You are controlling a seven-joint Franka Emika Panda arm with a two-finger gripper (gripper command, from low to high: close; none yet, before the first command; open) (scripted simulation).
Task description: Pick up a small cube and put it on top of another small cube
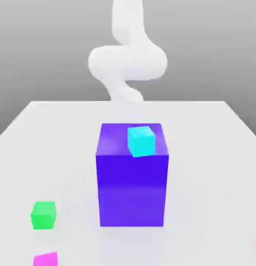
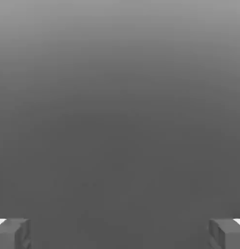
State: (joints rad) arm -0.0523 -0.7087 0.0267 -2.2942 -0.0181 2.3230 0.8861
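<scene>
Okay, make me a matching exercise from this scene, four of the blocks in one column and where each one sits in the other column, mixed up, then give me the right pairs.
Things:
1. cyan cube
2. green cube
3. magenta cube
4. big purple block

Places:
A. on the table, at the exterior view's left, just beyond the magenta one
B. middle of the table
C. on top of the big purple block
D. at the exterior view's bottom edge, left of centre

Pairs: 1-C, 2-A, 3-D, 4-B

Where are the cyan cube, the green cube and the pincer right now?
cyan cube (image 1: 140,141), exterior view, its front face, atop the big purple block.
green cube (image 1: 43,215), exterior view, its front face, on the table.
pincer (image 2: 120,233), hand view, midway between its widely parted fingertips.
</scene>
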